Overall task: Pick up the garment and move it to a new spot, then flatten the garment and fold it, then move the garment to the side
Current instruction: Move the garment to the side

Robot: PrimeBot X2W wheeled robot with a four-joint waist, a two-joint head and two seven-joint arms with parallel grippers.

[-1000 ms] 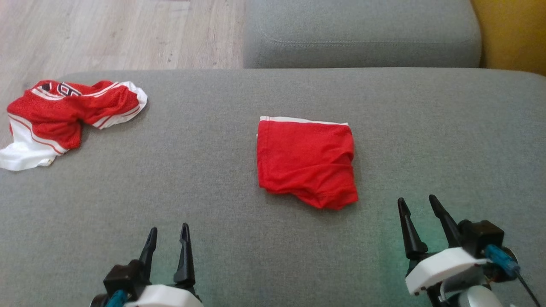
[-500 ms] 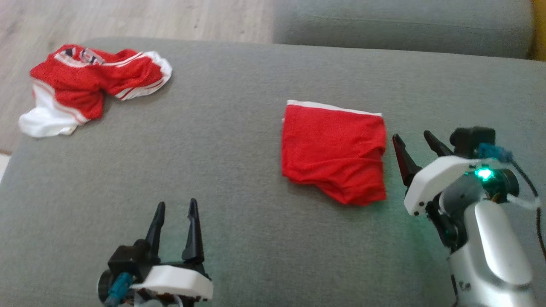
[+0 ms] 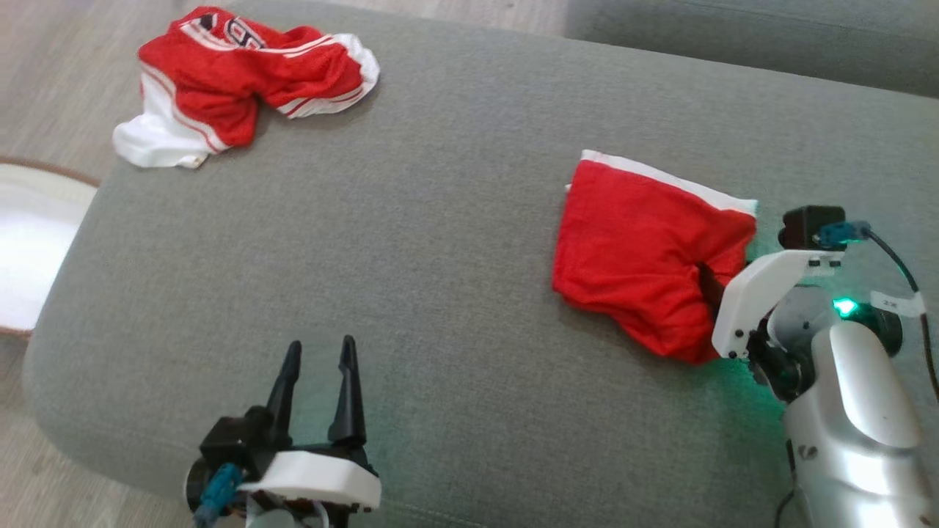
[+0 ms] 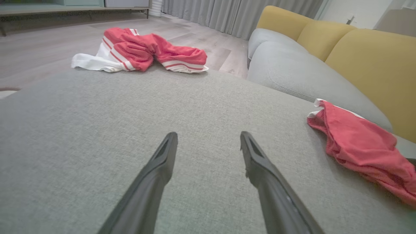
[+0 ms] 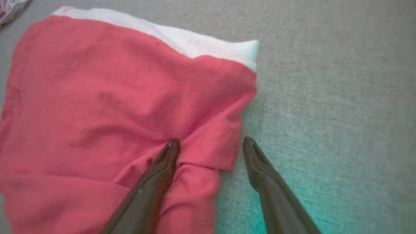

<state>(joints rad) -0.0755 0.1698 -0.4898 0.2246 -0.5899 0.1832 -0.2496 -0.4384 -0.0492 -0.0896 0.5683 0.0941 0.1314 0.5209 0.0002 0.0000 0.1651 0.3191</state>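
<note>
Garment [image 5: 113, 97] of red mesh, folded squarish, edge straddled by wide-open empty right pincer [image 5: 211, 143].

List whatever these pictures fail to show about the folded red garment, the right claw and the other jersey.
- Right wrist view: folded garment cut off by the left and bottom edges; whether the right claw touches the cloth is unclear.
- Head view: one of that claw's fingers, hidden behind its white wrist housing.
- Head view: crumpled jersey lettering, partly lost in folds.
</note>
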